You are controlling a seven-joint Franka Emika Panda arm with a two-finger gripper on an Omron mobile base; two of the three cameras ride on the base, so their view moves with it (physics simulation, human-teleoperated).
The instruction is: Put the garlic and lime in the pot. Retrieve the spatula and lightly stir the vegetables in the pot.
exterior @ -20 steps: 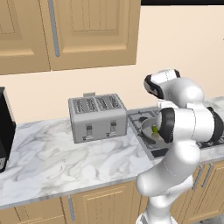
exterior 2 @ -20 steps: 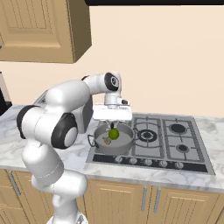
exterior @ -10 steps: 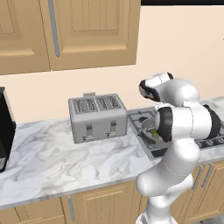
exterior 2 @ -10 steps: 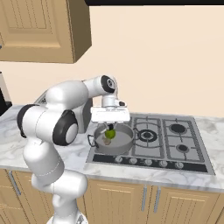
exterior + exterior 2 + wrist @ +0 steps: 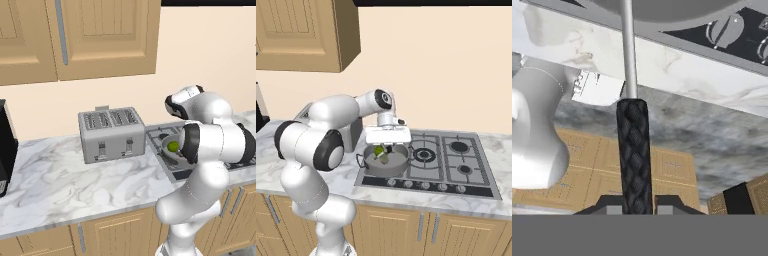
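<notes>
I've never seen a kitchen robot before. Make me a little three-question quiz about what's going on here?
1. True or false: the lime lies inside the pot.
2. What do the jaws hold? A) the spatula B) a lemon C) nothing
3. Fill in: the grey appliance left of the stove is a ____.

Key: 1 true; 2 A, shut on its black handle; 3 toaster.

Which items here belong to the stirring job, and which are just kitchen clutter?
Job: pot, lime, garlic, spatula gripped in the hand.
Lying about: toaster, stove burners.
</notes>
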